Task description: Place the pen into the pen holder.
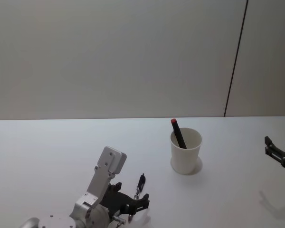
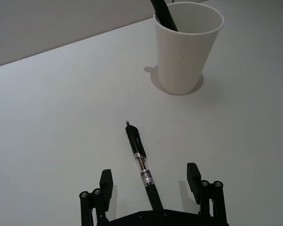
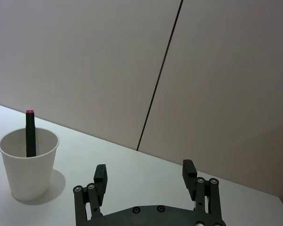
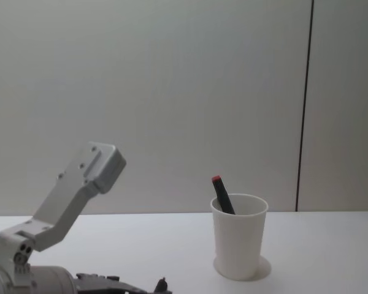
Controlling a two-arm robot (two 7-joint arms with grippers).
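On the table (image 2: pixel 61 117) the pen (image 2: pixel 140 162) lies between the left gripper's (image 2: pixel 150 173) jaws — the pen holder (image 2: pixel 184 56) farther ahead.

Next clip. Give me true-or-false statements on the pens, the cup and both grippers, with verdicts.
1. A red-tipped pen stands inside the pen holder. True.
2. The left gripper is clamped on the loose pen. False: its jaws are open, the pen lying on the table between them.
3. The pen holder lies tipped over. False: it stands upright.
4. The right gripper is open and holds nothing. True.
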